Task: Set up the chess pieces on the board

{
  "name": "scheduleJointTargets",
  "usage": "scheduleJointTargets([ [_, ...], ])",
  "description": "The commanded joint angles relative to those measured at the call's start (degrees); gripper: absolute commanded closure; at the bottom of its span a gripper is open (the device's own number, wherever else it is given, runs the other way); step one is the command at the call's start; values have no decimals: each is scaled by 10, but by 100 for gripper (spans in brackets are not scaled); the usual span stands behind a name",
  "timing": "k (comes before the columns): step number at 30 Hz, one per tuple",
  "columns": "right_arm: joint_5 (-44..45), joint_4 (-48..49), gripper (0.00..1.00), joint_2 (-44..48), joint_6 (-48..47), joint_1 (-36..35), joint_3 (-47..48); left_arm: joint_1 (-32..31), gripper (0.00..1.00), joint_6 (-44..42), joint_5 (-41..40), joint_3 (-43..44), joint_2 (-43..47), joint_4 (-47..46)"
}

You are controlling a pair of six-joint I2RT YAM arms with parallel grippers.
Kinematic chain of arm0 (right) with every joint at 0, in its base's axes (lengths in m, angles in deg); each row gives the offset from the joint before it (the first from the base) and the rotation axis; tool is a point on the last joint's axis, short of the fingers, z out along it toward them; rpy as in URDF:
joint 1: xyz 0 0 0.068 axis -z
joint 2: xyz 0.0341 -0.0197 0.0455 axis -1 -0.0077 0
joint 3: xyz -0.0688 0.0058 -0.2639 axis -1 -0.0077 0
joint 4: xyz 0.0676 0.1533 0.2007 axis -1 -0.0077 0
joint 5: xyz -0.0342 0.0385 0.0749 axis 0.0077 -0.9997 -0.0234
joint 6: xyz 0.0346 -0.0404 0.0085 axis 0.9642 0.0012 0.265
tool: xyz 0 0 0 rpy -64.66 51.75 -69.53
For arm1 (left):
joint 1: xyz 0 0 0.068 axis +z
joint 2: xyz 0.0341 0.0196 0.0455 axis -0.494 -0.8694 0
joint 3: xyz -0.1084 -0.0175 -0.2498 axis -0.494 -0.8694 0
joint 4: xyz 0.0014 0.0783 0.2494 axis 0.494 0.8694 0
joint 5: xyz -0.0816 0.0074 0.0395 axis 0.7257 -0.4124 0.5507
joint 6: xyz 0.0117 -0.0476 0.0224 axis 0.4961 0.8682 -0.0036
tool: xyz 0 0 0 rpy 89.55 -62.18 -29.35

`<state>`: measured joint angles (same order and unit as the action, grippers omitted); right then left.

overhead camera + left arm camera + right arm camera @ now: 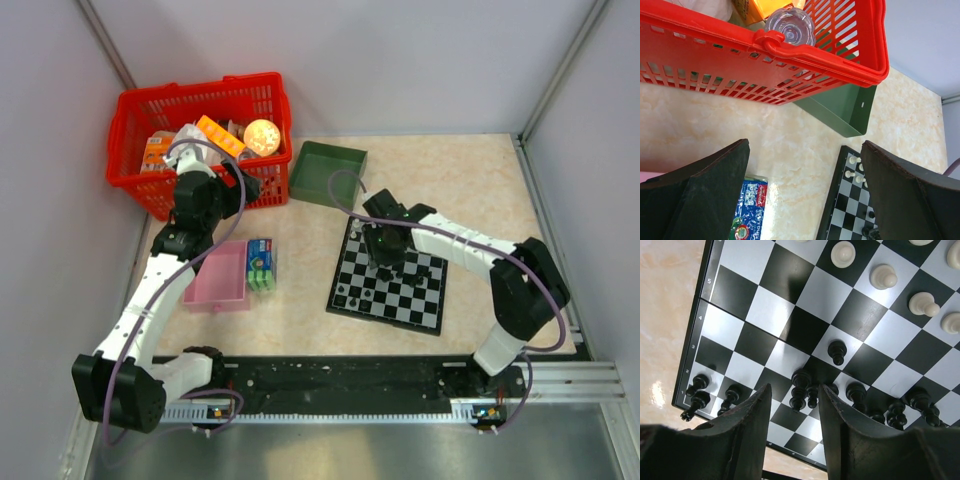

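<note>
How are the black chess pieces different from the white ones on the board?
The black pieces are dark; the white pieces are cream. The black pieces spread from the front left corner of the board to around its middle, while the white pieces stand along the far side. Several black pieces bunch close together; the white pieces stand spaced apart. Both sets are tiny and stand on the checked squares.

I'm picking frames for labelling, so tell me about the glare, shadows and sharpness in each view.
Top external: even light, but the round thing in the red basket is blown out to a glow. Right wrist: the board and chess pieces are sharp, with a soft shadow near the board's middle and a glare spot on the table at left. Left wrist: the left gripper is nearly black in the foreground, the basket crisp.
</note>
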<state>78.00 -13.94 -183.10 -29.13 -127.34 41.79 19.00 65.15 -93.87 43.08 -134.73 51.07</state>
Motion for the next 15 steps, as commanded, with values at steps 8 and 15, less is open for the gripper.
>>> scheduleJointTargets([
  [8, 6, -10, 60, -25, -19, -6, 45, 2, 2, 0, -5, 4, 2, -25],
  [15, 7, -19, 63, -30, -25, -9, 47, 2, 2, 2, -2, 4, 0, -26],
])
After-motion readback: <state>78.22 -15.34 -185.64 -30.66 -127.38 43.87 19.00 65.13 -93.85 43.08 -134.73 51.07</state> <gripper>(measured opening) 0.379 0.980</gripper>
